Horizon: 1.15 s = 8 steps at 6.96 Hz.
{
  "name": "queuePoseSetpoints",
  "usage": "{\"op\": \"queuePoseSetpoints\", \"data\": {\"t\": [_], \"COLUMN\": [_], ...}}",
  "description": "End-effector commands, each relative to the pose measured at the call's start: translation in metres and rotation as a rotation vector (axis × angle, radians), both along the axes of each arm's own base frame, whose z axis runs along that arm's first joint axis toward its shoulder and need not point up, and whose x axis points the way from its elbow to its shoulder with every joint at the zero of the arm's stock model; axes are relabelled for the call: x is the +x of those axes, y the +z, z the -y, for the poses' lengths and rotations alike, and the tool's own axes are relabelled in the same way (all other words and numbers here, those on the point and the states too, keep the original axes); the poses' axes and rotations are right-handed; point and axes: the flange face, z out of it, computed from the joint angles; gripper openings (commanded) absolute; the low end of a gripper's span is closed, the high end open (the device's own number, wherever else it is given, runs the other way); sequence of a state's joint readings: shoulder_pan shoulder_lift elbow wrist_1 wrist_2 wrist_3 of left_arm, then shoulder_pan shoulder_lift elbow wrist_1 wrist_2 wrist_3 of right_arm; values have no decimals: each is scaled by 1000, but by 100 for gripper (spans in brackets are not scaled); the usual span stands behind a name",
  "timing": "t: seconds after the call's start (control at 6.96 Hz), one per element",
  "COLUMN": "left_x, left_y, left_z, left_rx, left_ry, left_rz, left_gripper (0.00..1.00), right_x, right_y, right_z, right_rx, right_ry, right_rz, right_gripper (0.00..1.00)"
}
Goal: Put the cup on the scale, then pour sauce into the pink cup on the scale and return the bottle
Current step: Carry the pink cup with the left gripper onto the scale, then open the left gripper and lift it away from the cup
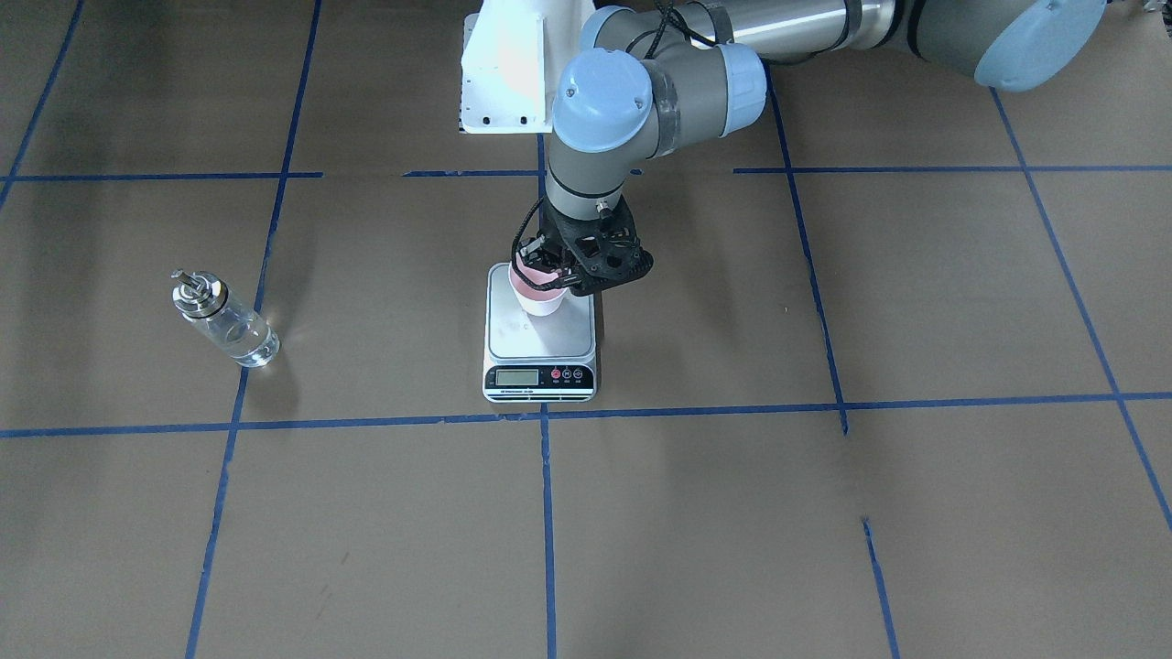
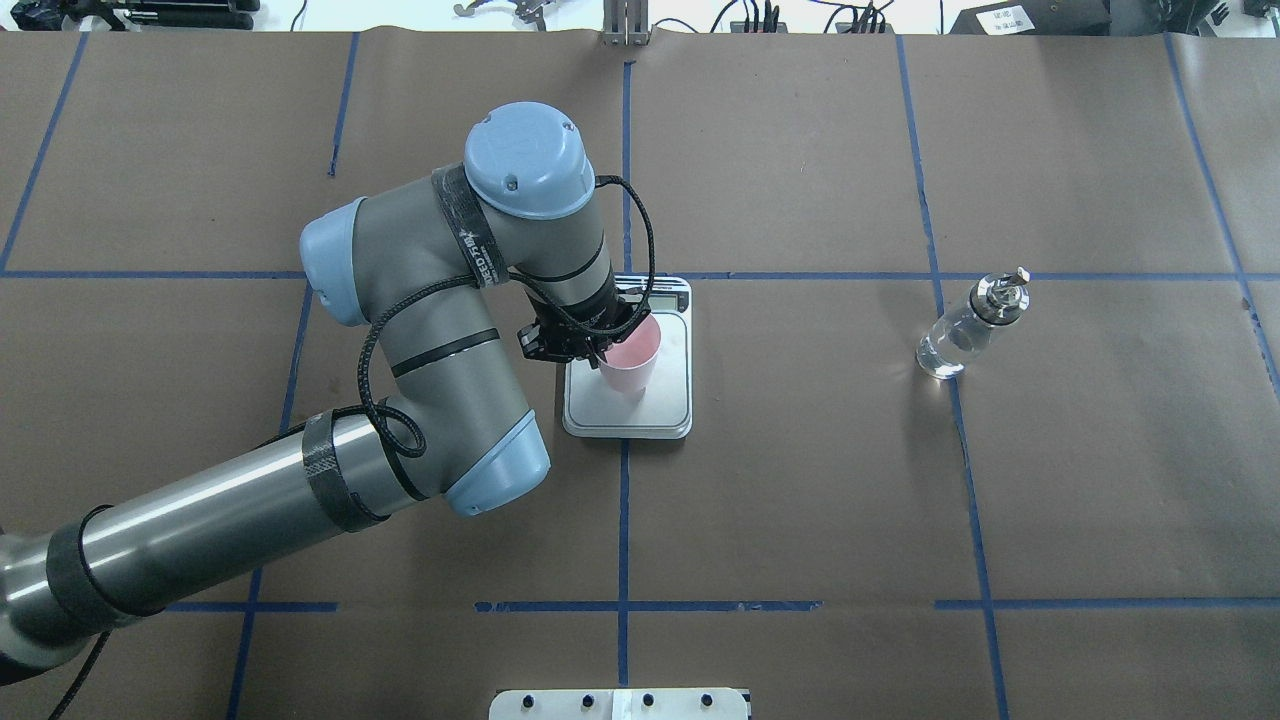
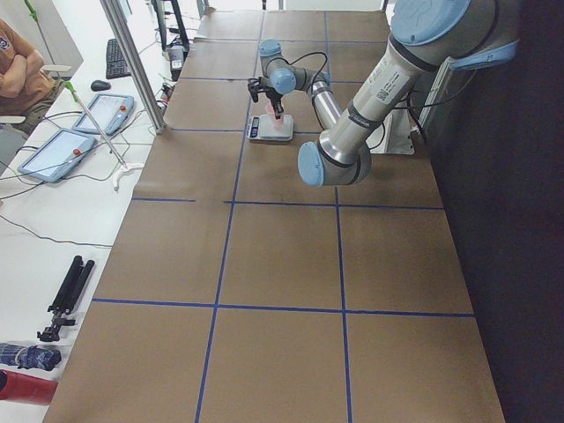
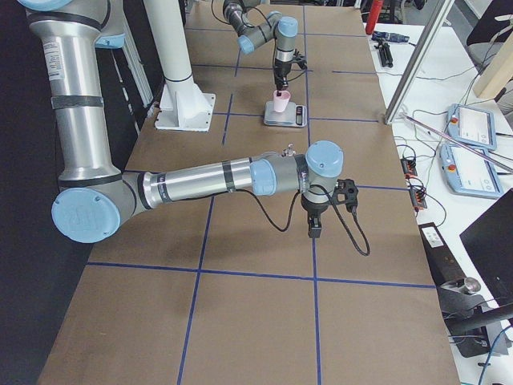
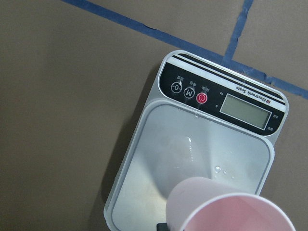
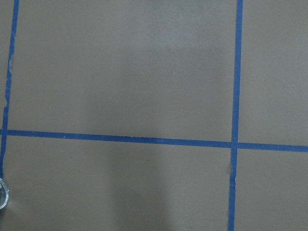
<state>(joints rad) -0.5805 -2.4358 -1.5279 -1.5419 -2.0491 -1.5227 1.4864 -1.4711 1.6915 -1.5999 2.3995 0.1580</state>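
While the left claw (image 1: 548, 271) is clamping on the rim of the pink paper cup (image 2: 632, 362), it is holding the cup upright over the steel platform of the kitchen scale (image 1: 540, 352). I cannot tell whether the cup's base is touching the platform. The cup is sitting toward the platform's back part, away from the display strip. The scale is lying flat on the brown bench (image 1: 732, 513), at a crossing of blue tape lines. The glass bottle (image 1: 226, 319) with the metal spout is standing upright, well apart, on the robot's right side. The right claw (image 4: 313, 228) is hanging above bare bench; whether its fingers are apart or together, I cannot tell.
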Motion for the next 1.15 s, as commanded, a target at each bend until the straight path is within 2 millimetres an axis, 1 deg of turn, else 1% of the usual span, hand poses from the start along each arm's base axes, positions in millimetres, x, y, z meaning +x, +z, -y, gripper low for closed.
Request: {"op": "queuePoseSetpoints", "data": {"t": [0.0, 0.14, 0.29, 0.43, 0.57, 0.72, 0.86, 1.01], "left_x": [1, 1, 1, 1, 1, -2, -12, -48], "left_y": [2, 1, 2, 2, 0, -2, -10, -6], "left_z": [-1, -1, -1, -1, -2, -2, -7, -27], "left_rx": [-4, -3, -4, -2, 3, 12, 29, 103], "left_ry": [-2, -5, -5, -6, -5, -9, -7, 21], "left_rz": [2, 2, 3, 3, -1, -1, -19, -62], "left_gripper": [13, 37, 50, 68, 100, 100, 100, 100], "right_x": [0, 0, 0, 0, 0, 0, 0, 1], "right_y": [0, 0, 0, 0, 0, -1, -4, -8], "right_z": [0, 0, 0, 0, 0, 0, 0, -1], "right_rx": [0, 0, 0, 0, 0, 0, 5, 17], "right_ry": [0, 0, -1, -1, -1, -1, 0, 3], "right_rz": [1, 1, 3, 3, 3, 4, 5, -11], "right_gripper": [100, 100, 100, 100, 100, 100, 100, 100]}}
